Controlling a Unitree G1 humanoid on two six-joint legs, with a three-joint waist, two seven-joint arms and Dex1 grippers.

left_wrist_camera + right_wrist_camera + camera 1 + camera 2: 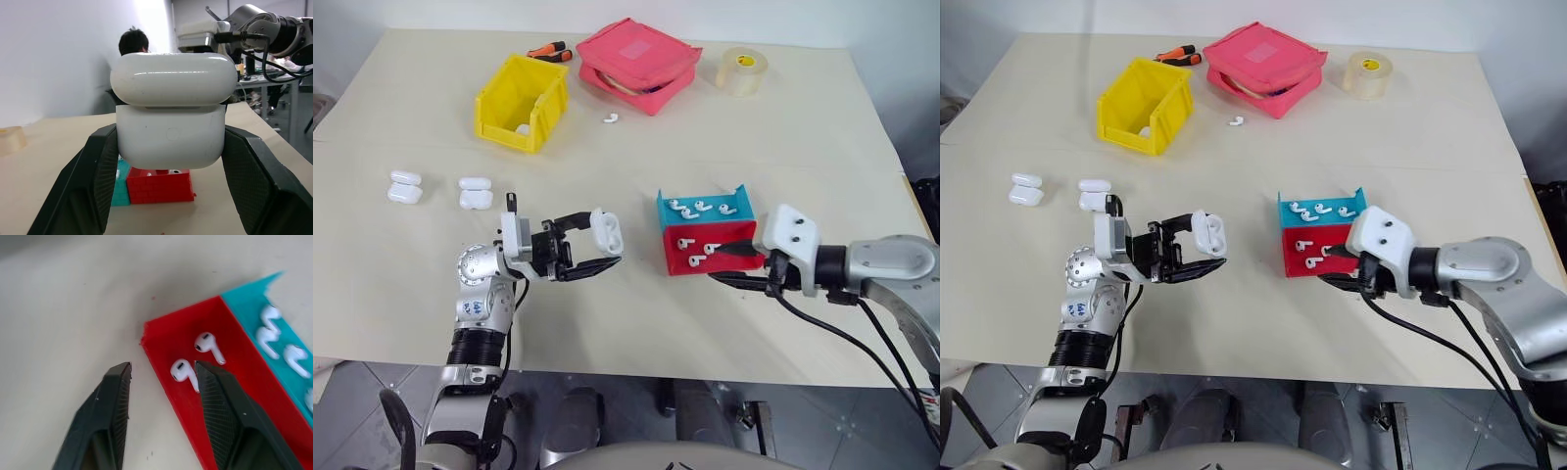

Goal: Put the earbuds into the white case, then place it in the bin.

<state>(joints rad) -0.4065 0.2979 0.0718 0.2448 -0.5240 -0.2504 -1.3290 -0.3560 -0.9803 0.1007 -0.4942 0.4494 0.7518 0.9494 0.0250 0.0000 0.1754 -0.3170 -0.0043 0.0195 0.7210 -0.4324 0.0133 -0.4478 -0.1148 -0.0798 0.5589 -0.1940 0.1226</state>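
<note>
A pink fabric zip pouch lies at the far side of the beige worktop. To its right stands a roll of clear adhesive tape. To the left of the pouch lies a tool with an orange and black handle. Nearer, at the right, a shallow blue plastic tray touches a shallow red plastic tray.

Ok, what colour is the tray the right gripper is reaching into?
Red tray, clearest in the right wrist view.

Yellow bin, white case, white earbuds, red tray, blue tray, pink pouch
</note>
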